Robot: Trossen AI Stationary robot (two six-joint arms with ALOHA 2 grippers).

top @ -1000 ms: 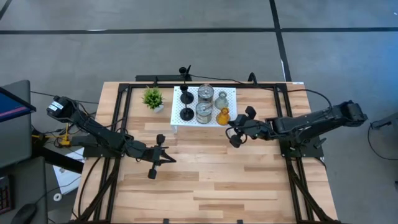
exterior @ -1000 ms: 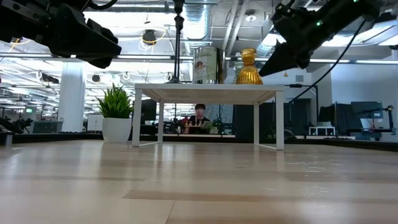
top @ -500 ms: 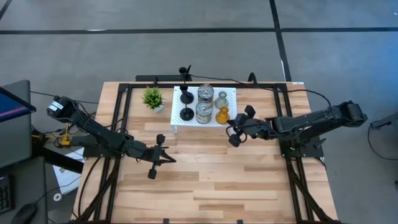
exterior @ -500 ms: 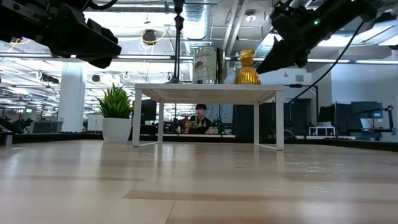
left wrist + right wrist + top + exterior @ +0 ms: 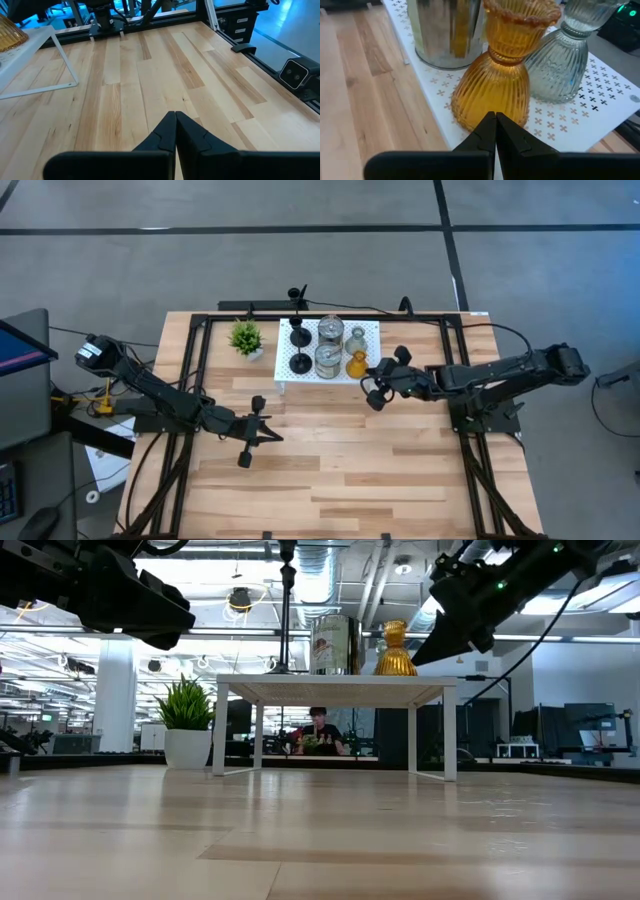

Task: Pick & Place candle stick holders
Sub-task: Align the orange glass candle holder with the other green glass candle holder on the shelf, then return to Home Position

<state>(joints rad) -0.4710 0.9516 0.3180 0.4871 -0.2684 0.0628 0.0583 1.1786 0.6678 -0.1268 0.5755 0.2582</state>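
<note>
change: right end effector (image 5: 369, 391) has crept closer to the stand (image 5: 293, 366) since a second ago; it now sits just beside the stand's near right corner, tips nearly at the amber holder (image 5: 356, 364). the amber holder has shifted slightly left.
left end effector (image 5: 252, 430): same spot as before, hanging over bare desk (image 5: 350, 470) left of centre, well apart from the stand, fingers pressed together, nothing held.
right end effector state: fingers closed tight, tips meeting just in front of the amber holder's base in the right wrist view (image 5: 495, 125), gripping nothing.
amber holder look: ribbed glass, bell-shaped base, narrow waist, flared cup with a beaded rim, upright on the stand's front right part (image 5: 500, 75).
grey holder (image 5: 565, 60): same ribbed bell shape in pale greyish glass, upright just behind the amber one, bases nearly touching.
tins: two shiny metal tins upright mid-stand, one behind the other.
black sticks (image 5: 299, 348): two, round bases, on the stand's left side.
stand: white, perforated, on legs at the desk's far middle.
plant (image 5: 246, 338): small, green, just left of the stand.
background: a person (image 5: 318, 730) shows beneath the stand in the low view.
</note>
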